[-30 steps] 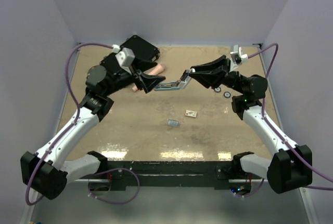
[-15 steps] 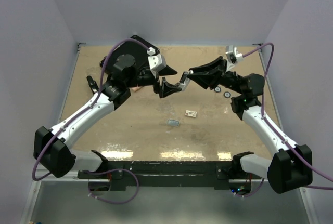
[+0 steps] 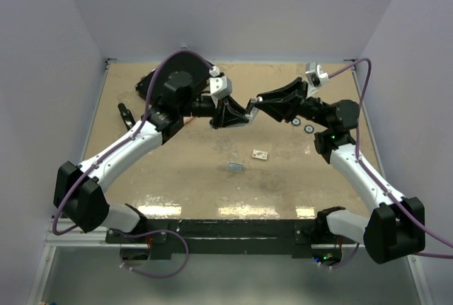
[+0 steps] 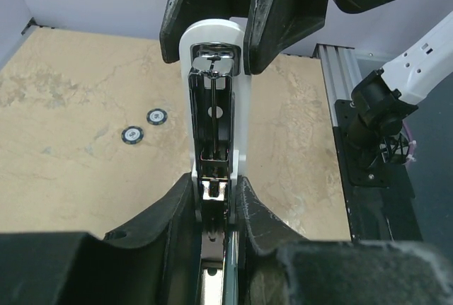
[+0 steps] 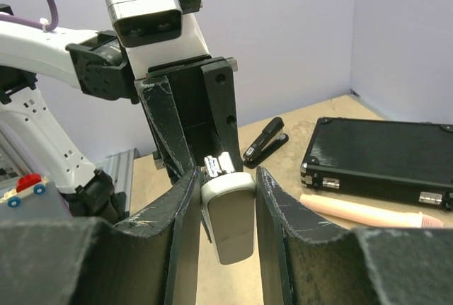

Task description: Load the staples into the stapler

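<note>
Left gripper (image 4: pixel 214 192) and right gripper (image 5: pixel 226 185) pinch the stapler (image 4: pixel 216 107) aloft; the staples (image 3: pixel 236 168) lie on the table (image 3: pixel 177 170) below, probably light, slippery and snappable, best nipped across the long sides.

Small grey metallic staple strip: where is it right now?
Top view: the staple strip lies loose on the tan tabletop near centre, just left of the small pale card.
</note>
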Action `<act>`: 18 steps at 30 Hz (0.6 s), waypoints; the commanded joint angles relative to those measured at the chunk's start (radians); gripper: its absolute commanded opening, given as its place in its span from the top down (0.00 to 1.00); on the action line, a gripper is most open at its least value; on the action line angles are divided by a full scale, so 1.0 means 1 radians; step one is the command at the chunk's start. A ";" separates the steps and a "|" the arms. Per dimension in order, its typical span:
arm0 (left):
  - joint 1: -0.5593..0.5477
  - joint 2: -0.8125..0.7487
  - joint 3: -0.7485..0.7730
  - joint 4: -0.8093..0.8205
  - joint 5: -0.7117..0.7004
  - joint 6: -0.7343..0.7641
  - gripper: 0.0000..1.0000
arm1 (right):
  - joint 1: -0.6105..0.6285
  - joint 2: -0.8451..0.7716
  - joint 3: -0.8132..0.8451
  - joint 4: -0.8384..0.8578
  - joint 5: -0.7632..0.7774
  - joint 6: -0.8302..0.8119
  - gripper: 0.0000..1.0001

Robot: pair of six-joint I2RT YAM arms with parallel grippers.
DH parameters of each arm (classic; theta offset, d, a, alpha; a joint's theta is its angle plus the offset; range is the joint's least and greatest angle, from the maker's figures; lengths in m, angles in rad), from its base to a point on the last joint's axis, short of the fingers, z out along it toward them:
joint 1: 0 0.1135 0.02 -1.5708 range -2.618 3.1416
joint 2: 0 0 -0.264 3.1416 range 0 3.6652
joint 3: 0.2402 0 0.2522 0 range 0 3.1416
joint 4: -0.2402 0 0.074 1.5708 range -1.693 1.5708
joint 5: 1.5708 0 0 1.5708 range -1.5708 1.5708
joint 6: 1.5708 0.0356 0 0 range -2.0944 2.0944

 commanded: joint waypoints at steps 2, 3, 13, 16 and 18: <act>0.001 -0.010 0.026 -0.015 0.023 0.039 1.00 | 0.006 -0.011 0.007 -0.004 0.003 -0.029 0.90; 0.004 -0.010 0.026 -0.036 0.017 0.052 1.00 | 0.006 -0.014 0.006 -0.045 0.014 -0.040 0.67; 0.068 0.062 0.090 -0.518 -0.340 0.310 1.00 | 0.006 -0.150 0.030 -0.588 0.340 -0.351 0.05; 0.059 0.115 0.103 -0.581 -0.452 0.332 1.00 | 0.005 -0.178 0.045 -0.734 0.462 -0.405 0.02; 0.045 0.176 0.135 -0.638 -0.554 0.356 1.00 | 0.006 -0.198 0.038 -0.791 0.538 -0.419 0.01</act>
